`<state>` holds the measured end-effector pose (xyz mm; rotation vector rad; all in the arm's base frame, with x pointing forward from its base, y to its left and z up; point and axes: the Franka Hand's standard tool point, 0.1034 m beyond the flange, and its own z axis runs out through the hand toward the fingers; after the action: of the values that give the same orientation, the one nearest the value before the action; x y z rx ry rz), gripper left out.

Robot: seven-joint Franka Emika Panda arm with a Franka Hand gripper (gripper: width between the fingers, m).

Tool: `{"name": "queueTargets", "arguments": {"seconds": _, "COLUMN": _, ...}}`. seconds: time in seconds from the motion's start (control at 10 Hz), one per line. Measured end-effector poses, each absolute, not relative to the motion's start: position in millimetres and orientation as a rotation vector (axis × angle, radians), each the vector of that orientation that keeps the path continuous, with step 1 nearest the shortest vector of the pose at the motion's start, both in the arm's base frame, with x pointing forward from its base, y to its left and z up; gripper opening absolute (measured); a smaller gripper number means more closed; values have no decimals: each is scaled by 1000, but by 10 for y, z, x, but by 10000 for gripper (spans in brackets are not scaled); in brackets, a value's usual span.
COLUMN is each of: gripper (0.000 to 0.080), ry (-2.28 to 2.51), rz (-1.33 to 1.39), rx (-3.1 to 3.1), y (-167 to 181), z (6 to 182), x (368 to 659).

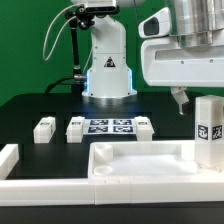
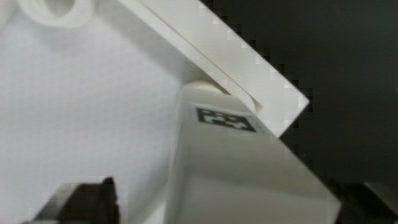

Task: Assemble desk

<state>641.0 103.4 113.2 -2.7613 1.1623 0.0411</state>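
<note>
The white desk top [image 1: 135, 152] lies near the front with its raised rim up. At its corner on the exterior view's right, one tagged leg [image 1: 208, 130] stands upright. My gripper [image 1: 198, 100] is lowered around that leg's top. In the wrist view the leg [image 2: 231, 165] runs between my dark fingertips [image 2: 89, 205], with a gap showing on each side, so the gripper [image 2: 222, 205] is open and straddles it without holding it. The desk top's rim [image 2: 196, 45] crosses behind the leg. Three loose legs [image 1: 44, 128] [image 1: 75, 130] [image 1: 143, 127] lie farther back.
The marker board [image 1: 108, 127] lies flat between the loose legs. The robot base [image 1: 108, 70] stands behind it. White border rails run along the exterior view's left [image 1: 8, 158] and the front edge [image 1: 60, 192].
</note>
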Motion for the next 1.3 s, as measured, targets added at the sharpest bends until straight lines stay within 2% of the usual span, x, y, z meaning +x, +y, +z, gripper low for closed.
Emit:
{"name": "queueTargets", "arguments": {"seconds": 0.1, "gripper": 629, "ry": 846, "rz": 45, "rx": -2873, "y": 1064, "z": 1146, "x": 6421}}
{"name": "queueTargets", "arguments": {"seconds": 0.6, "gripper": 649, "ry": 232, "rz": 20, "rx": -2984, "y": 1070, "z": 1137, "x": 6420}}
{"name": "queueTargets", "arguments": {"seconds": 0.7, "gripper": 649, "ry": -295, "rz": -8, "rx": -3006, "y": 1031, "z": 1154, "x": 6427}}
{"name": "queueTargets", "arguments": {"seconds": 0.8, "gripper": 649, "ry": -448, "rz": -14, "rx": -2984, "y": 1017, "z": 1155, "x": 6427}}
{"name": "queueTargets", "arguments": {"seconds": 0.9, "gripper": 649, "ry": -374, "rz": -9, "rx": -2992, "y": 1024, "z": 1151, "x": 6423}}
{"name": "queueTargets", "arguments": {"seconds": 1.0, "gripper": 562, "ry": -351, "rz": -7, "rx": -2995, "y": 1023, "z": 1151, "x": 6423}}
{"name": "queueTargets", "arguments": {"seconds": 1.1, "gripper": 562, "ry": -355, "rz": -7, "rx": -2995, "y": 1021, "z": 1150, "x": 6424}}
{"name": "queueTargets", "arguments": {"seconds": 1.2, "gripper": 366, "ry": -280, "rz": -3, "rx": -2999, "y": 1030, "z": 1151, "x": 6423}}
{"name": "queueTargets", "arguments": {"seconds": 1.3, "gripper": 287, "ry": -151, "rz": 6, "rx": -3009, "y": 1032, "z": 1150, "x": 6422}}
